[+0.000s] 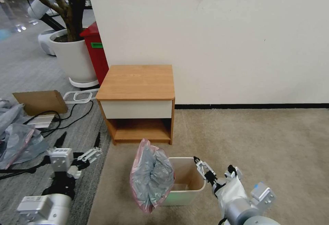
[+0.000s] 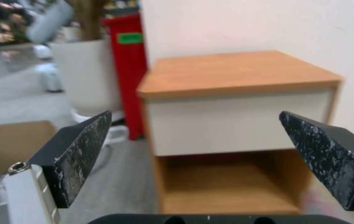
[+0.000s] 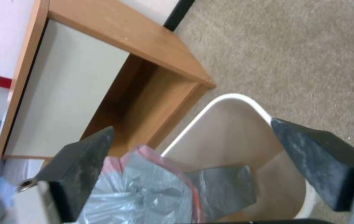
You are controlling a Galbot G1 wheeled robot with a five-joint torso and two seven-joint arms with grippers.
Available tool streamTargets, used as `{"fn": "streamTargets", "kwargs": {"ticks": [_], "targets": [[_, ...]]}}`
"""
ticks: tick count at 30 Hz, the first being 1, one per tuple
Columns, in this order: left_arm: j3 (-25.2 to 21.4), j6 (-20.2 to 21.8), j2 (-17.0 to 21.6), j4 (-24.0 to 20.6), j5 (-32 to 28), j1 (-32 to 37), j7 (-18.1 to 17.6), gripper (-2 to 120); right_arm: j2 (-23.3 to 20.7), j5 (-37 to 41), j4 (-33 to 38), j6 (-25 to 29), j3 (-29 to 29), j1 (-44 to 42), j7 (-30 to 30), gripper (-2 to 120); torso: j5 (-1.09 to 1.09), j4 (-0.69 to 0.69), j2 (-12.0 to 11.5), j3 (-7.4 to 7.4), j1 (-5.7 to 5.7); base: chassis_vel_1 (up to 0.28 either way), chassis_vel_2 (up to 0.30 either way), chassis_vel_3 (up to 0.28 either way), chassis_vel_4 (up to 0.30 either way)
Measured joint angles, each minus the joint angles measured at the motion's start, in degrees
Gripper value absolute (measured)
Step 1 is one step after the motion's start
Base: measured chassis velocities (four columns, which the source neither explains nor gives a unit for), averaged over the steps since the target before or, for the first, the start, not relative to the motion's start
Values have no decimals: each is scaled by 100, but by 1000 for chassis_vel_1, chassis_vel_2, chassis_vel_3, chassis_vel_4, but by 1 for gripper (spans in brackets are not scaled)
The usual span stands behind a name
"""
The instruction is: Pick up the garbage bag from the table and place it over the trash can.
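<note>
Carpet: garbage bag draping trash can.

The garbage bag hides the left wall of the trash can, whose far-right rim sits behind the right gripper, and the bag's lower part is cropped in the right wrist view.

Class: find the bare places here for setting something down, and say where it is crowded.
Free: the table top, its low shelf, and the carpet right of the trash can. Crowded: the can's left rim, draped by the garbage bag, and the floor left of the table, with cardboard and cables.
</note>
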Motion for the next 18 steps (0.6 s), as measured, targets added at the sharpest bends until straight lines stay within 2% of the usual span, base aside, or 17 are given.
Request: {"fn": "streamTargets", "kwargs": {"ticks": [2,5,6,10,11,15,16,18], "targets": [[119,58,71,0,-23,-49,9,100,39,-22,-7,1,17,-2,-4,100,0,1,0,0,0,0,0,0,0],[765,388,414,0,-117,-302,16,100,124,-103,-62,2,61,-5,-24,100,0,0,0,0,0,0,0,0,0],[765,388,414,0,-117,-302,16,100,124,-103,-62,2,61,-5,-24,100,0,0,0,0,0,0,0,0,0],[1732,719,719,208,-11,-981,-23,100,182,-403,-255,77,72,-20,-121,100,0,-1,0,1,0,0,0,0,0],[1732,719,719,208,-11,-981,-23,100,182,-403,-255,77,72,-20,-121,100,0,-1,0,1,0,0,0,0,0],[2787,1078,725,671,212,-1579,-319,100,237,-841,-448,216,57,-67,-317,100,0,-1,0,0,0,0,0,0,0],[2787,1078,725,671,212,-1579,-319,100,237,-841,-448,216,57,-67,-317,100,0,-1,0,0,0,0,0,0,0],[3206,1363,663,845,313,-1708,-646,100,277,-930,-458,255,61,-80,-359,100,0,-1,0,0,0,0,0,0,0]]}}
